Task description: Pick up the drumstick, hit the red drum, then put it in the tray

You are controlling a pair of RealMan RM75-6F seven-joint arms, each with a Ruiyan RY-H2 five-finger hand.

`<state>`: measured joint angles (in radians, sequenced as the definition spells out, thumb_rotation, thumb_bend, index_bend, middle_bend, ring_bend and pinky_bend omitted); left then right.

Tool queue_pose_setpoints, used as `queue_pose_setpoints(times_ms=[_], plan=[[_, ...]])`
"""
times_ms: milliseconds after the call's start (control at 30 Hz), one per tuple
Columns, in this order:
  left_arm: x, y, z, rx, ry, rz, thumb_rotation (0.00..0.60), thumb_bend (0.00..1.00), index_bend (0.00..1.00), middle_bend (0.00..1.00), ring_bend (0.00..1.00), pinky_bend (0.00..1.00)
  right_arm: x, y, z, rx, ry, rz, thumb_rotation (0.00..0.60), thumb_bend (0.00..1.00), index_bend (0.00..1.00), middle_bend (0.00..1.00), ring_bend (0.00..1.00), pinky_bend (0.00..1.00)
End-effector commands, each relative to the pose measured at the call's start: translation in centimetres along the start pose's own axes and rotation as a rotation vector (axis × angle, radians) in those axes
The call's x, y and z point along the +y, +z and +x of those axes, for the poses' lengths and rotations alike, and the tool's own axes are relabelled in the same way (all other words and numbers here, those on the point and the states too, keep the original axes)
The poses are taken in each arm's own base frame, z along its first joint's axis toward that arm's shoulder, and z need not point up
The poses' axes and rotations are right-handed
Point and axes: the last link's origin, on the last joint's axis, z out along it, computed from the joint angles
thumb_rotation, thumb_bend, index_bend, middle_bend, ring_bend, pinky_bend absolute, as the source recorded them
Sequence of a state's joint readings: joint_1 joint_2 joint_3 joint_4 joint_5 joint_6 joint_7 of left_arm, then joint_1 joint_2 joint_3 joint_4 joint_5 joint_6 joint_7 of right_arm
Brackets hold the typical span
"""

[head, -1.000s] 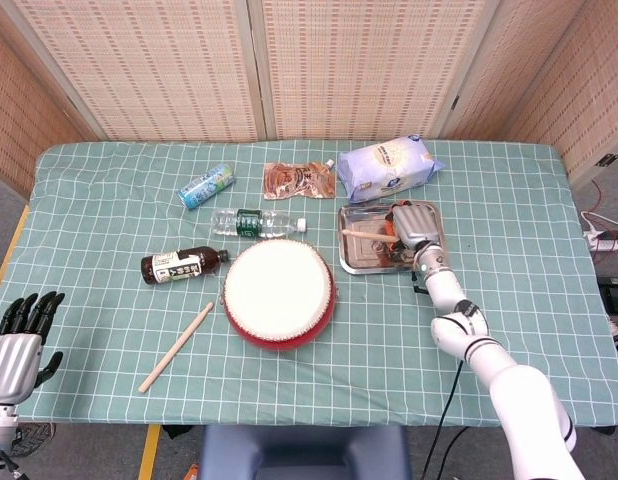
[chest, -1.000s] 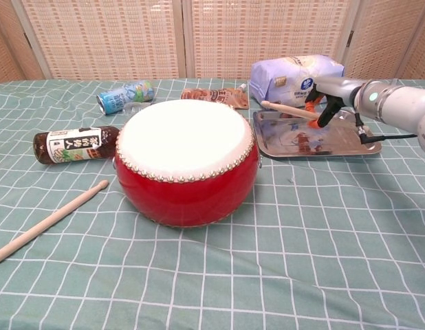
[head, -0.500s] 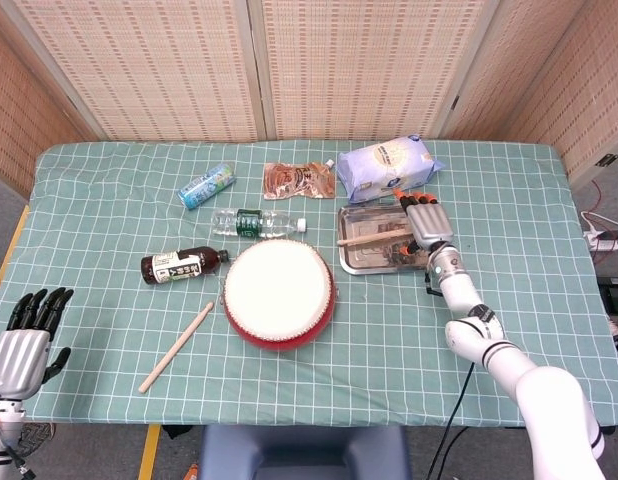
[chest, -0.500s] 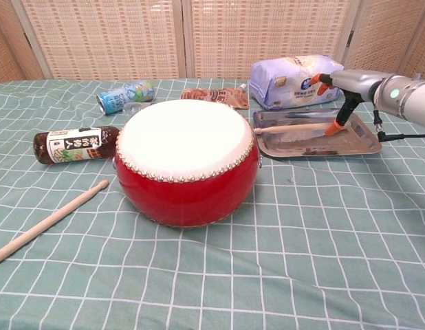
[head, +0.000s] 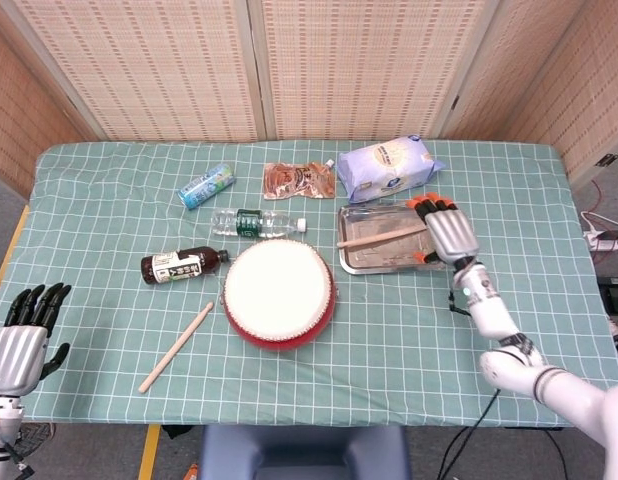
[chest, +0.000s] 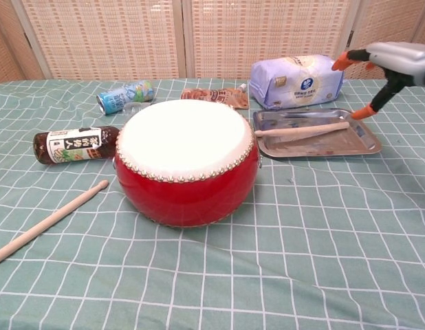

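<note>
So the wooden drumstick (head: pixel 382 236) is lying flat inside the shiny rectangular metal tray (chest: pixel 367 146), running lengthwise, its butt end toward the right hand and its tip poking just over the tray's left rim toward the drum. The right hand (head: pixel 447 230) hangs above the tray's right edge with its orange-tipped fingers (chest: pixel 342 60) spread and nothing in them, clear of the stick. The left hand (head: pixel 22 336) is off the counter's near left corner, dark fingers apart, holding nothing.

The round red drum with the white skin (chest: pixel 186 159) sits mid-counter, just left of the tray with a narrow gap between them. A second plain wooden drumstick (head: pixel 176 346) lies diagonally near the front edge, left of the drum.

Behind the drum it's crowded: a dark sauce bottle (head: pixel 183 265) on its side, a clear water bottle (head: pixel 255 222) almost touching the drum's far rim, a teal can (head: pixel 205 185), a brown snack pouch (head: pixel 299 180) and a pale blue plastic bag (head: pixel 388 166) right behind the tray.

The right side of the green checked counter (head: pixel 529 200) past the tray is open cloth, and so is the front strip near the right corner.
</note>
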<state>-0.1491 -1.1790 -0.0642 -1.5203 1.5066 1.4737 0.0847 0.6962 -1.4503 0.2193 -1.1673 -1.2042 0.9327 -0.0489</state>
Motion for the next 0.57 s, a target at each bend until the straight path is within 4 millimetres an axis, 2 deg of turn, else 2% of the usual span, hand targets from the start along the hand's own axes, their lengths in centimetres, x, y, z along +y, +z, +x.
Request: queue_pose_setpoints(times_ms=[33,167,300,433,567], plan=[[0.2,0.0,0.3,0.01,-0.003,-0.006,0.6,0.27,0.06,0.06,0.02,0.06,4.3,-11.3,3.3,0.078,-0.052,-0.115,0.6,0.15,0.2,0.13,0.07,0.17],[0.5,-0.1,0.7,0.023,-0.003,-0.012,0.6,0.27,0.06,0.06,0.02,0.06,4.9,-17.0,3.3,0.114,-0.009,-0.15,0.6,0.15,0.14,0.13,0.04,0.14],[0.9,-0.2,0.9,0.03,-0.006,-0.016,0.6,0.26,0.06,0.06,0.02,0.06,5.1,-21.2,2.8,0.127,0.027,-0.177,0.6,0.15,0.09,0.13,0.01,0.11],[1.2,-0.3,1.0,0.03,-0.006,-0.02,0.6,0.26,0.06,0.06,0.02,0.06,5.0,-23.8,2.5,0.138,0.056,-0.194,0.6,0.15,0.07,0.13,0.0,0.09],[1.5,-0.2,0.7,0.016,0.002,-0.023,0.6,0.26,0.06,0.06,0.02,0.06,4.8,-24.5,2.5,0.149,0.065,-0.182,0.6,0.15,0.06,0.13,0.0,0.08]])
